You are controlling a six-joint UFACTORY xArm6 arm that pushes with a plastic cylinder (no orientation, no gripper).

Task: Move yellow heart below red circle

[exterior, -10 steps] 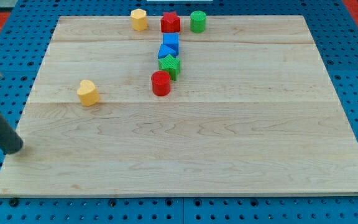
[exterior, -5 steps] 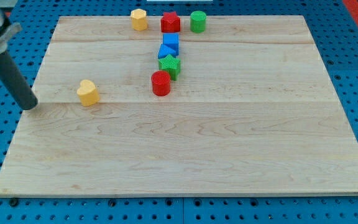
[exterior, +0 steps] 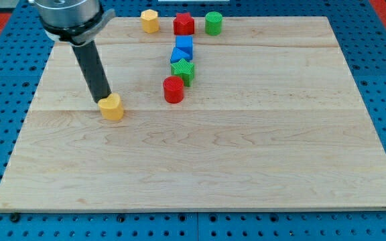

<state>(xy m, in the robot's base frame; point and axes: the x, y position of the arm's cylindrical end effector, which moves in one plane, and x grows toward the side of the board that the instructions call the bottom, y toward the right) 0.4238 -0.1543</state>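
Observation:
The yellow heart (exterior: 112,107) lies on the wooden board (exterior: 200,161), left of centre. My tip (exterior: 103,100) touches its upper left side. The red circle (exterior: 173,90) stands to the heart's right and slightly higher in the view, about a block's width of gap and more between them.
A green star (exterior: 183,70) touches the red circle's upper right. Two blue blocks (exterior: 182,49) stack up the view from it. Along the top edge sit a yellow hexagon (exterior: 150,21), a red star (exterior: 183,25) and a green circle (exterior: 213,23).
My tip swept from off the board's left edge rightward to the yellow heart and pushed it right and slightly down the view. The other blocks have not moved.

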